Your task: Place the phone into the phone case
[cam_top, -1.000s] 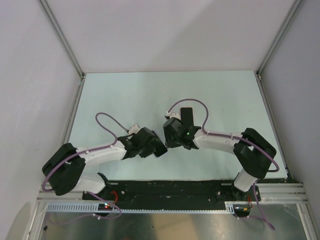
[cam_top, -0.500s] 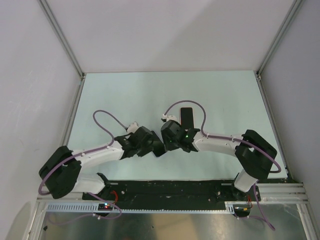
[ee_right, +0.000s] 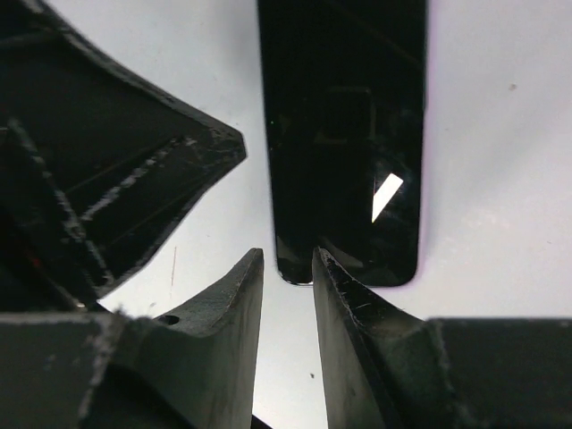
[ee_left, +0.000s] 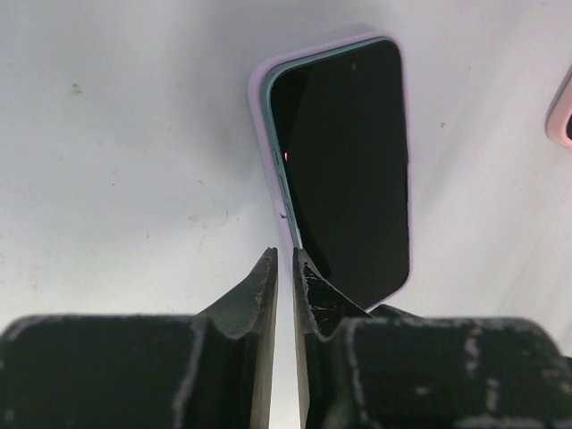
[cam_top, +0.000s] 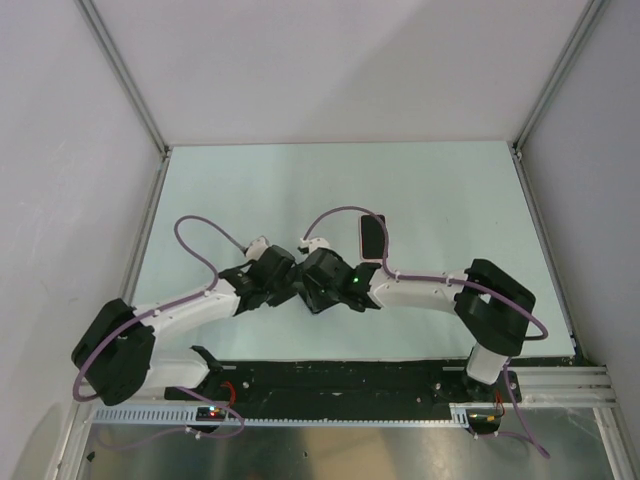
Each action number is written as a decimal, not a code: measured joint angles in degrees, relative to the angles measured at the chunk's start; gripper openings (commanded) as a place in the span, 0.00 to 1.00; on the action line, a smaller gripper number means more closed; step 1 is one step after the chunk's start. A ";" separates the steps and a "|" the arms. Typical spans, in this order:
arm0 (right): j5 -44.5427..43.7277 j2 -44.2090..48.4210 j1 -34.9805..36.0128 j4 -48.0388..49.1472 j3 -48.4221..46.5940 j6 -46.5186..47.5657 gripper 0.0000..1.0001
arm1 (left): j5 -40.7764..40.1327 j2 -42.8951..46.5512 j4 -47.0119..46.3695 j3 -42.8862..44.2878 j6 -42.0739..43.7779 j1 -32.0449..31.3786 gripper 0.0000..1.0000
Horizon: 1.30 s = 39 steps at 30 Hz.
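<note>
Left wrist view: phone (ee_left: 349,161) lies face up on the pale table (ee_left: 116,161), screen dark, set inside a lilac phone case (ee_left: 257,98). The case lip hugs the far end and the right side. Along the left side the phone's teal rail and its side buttons show above the lip, so that edge looks not quite seated.

Left gripper (ee_left: 284,257) is low over the phone's near left corner. Its jaws are pinched almost together, leaving only a slit with bare table showing through and nothing caught in it. The right-hand finger (ee_left: 313,286) overlaps the phone's left edge; whether it touches I cannot tell.

Right wrist view: right gripper (ee_right: 288,255) sits just short of one short end of the phone (ee_right: 344,134). Its jaws are parted, gripping nothing, with table visible between them. The left gripper's dark body fills that view's left side, just beside the phone.

Top view: left arm (cam_top: 190,305) and right arm (cam_top: 420,290) meet wrist to wrist mid-table, near the front. The cased phone is partly hidden beneath them.

A dark slab with a pale rim (cam_top: 370,237) lies flat just beyond the right wrist. A pink-edged item (ee_left: 563,112) pokes in at the right edge of the left wrist view; whether it is the same object, I cannot tell.
</note>
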<state>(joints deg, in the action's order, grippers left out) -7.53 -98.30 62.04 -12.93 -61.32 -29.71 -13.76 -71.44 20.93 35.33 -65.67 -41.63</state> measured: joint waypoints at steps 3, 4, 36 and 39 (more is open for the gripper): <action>-0.17 -1.75 0.96 -0.02 -1.57 0.26 0.33 | 0.44 -1.25 -0.07 0.15 1.05 0.31 0.14; -0.24 -2.27 1.22 -0.04 -2.01 0.37 0.32 | 0.55 -1.62 -0.15 0.17 1.36 0.46 0.14; -9.33 -6.64 5.95 -4.00 -5.16 0.87 0.04 | 6.99 -2.32 -4.11 -0.72 3.37 10.93 0.11; -9.84 -7.06 6.27 -4.31 -5.60 0.85 0.02 | 7.19 -2.25 -4.11 -0.74 3.72 11.54 0.11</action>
<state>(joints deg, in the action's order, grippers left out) -17.37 -105.36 68.31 -17.23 -66.92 -28.86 -6.57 -73.69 16.82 34.59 -61.95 -30.09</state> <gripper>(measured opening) 0.041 0.110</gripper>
